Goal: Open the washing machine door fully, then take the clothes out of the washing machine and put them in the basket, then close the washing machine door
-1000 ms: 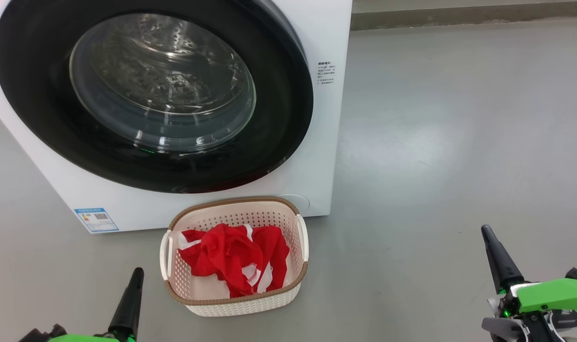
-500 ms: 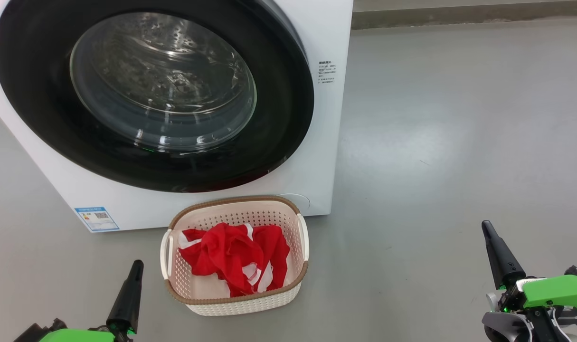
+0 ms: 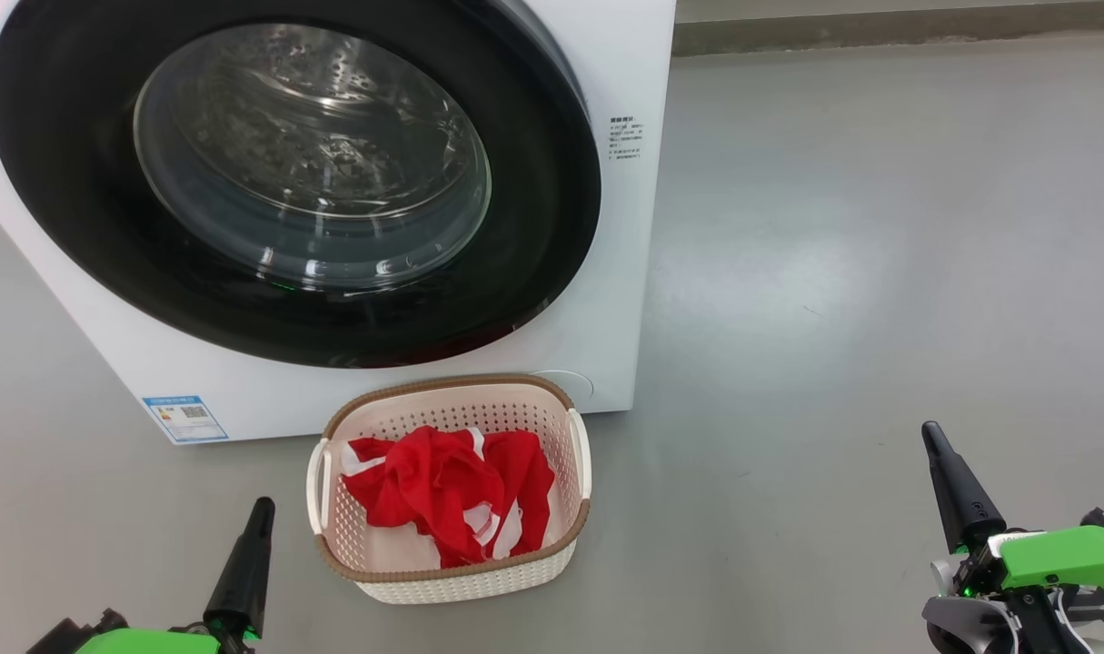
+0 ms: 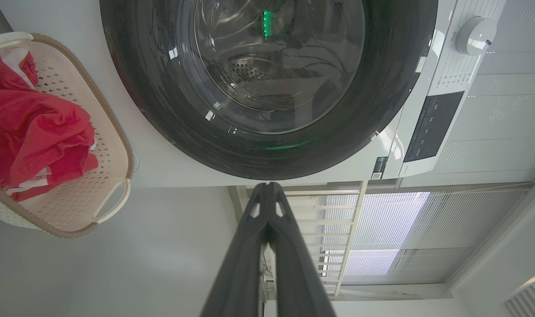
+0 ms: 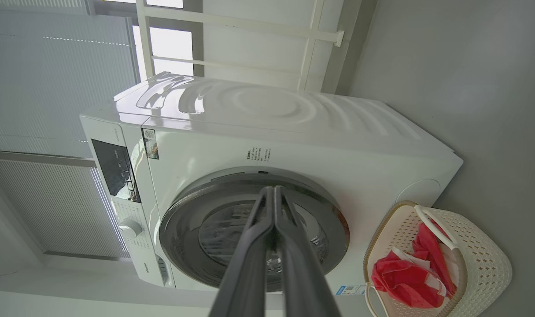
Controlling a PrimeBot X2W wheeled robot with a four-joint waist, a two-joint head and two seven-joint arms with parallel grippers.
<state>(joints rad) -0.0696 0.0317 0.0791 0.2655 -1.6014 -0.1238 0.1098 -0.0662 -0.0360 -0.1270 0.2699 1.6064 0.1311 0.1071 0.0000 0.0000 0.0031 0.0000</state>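
The washing machine door (image 3: 293,173) sits closed against the front of the washing machine (image 3: 620,291), its black rim apparently flush with the white panel, bare steel drum showing through the glass; whether the latch has caught cannot be told. The clothes (image 3: 442,500) lie heaped in the basket (image 3: 461,586), which stands on the grey floor (image 3: 833,272) just in front of the machine's lower right corner, its handled ends to left and right, so its long axis appears to run along the machine's front.

The left gripper (image 3: 261,509) hovers at about the door's height, well above the basket's level, fingers pressed together and empty, pointing towards the door; the right gripper (image 3: 931,436), likewise pinched together and holding nothing, hangs well apart over open floor, beyond the machine's right edge.

By the look of things, all three steps of the job are done; nothing red is visible in the drum. If any move is left, it is likely a confirming push on the door's rim, and that turns on one relation: the door lies straight ahead of and about level with the left gripper, making the left arm the nearer; the right arm could reach the rim's right side without crossing over the basket.
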